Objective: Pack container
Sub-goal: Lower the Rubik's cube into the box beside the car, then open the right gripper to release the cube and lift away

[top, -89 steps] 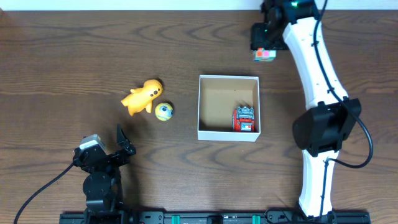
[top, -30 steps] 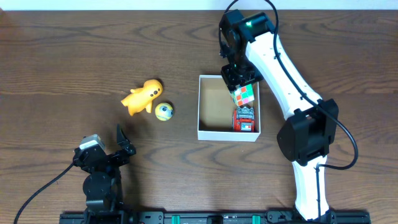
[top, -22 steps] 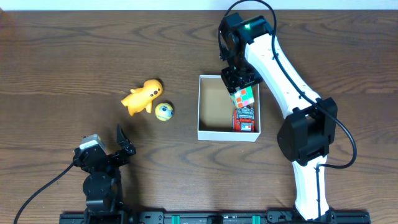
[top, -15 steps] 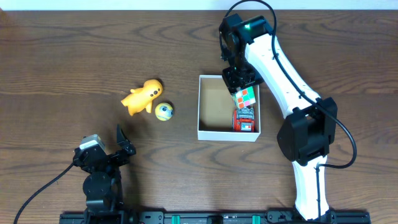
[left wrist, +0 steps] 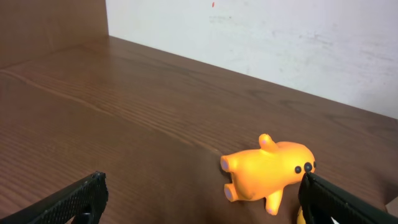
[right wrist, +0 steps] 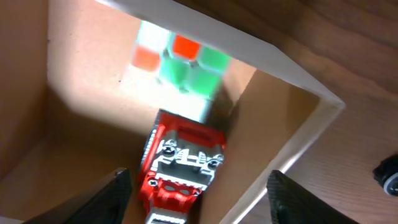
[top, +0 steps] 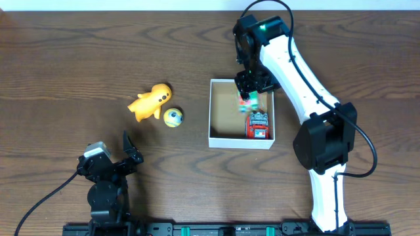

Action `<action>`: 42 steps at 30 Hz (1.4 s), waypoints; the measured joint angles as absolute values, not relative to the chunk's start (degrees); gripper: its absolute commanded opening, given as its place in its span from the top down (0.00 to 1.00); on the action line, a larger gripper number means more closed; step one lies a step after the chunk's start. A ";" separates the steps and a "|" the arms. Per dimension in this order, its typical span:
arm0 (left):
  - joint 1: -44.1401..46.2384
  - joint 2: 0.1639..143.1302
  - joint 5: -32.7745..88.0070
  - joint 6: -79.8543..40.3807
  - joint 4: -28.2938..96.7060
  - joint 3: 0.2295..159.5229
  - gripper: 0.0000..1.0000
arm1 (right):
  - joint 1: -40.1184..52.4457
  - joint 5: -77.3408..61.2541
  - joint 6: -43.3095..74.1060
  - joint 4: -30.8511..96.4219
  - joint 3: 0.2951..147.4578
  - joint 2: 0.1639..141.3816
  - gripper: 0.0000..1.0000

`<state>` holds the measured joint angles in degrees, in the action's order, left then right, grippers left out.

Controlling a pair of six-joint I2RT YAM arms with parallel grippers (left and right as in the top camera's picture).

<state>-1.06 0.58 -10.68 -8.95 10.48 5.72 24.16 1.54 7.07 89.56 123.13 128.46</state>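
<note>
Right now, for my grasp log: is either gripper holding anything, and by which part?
Nothing is held: right gripper open above the blurred cube, left gripper open and empty.

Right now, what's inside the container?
Inside the container: a red toy vehicle and a blurred multicolour cube beside it, along the right wall. The floor beneath both is covered; the left half is bare cardboard.

No text, label, brand, number or sign legible on the container [top: 239,142], red toy [top: 258,126], blurred colour cube [top: 247,99] or yellow toy [top: 150,102].
</note>
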 measured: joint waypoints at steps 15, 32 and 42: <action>-1.06 0.58 -10.68 -8.95 10.48 5.72 0.02 | 24.08 -4.58 6.96 87.70 123.13 128.44 0.55; -1.06 0.58 -10.68 -8.95 10.48 5.72 0.02 | 29.43 -8.54 0.82 75.96 123.13 128.40 0.99; -1.06 0.58 -10.68 -8.95 10.48 5.72 0.02 | 29.61 -7.88 -16.95 75.26 117.99 128.40 0.99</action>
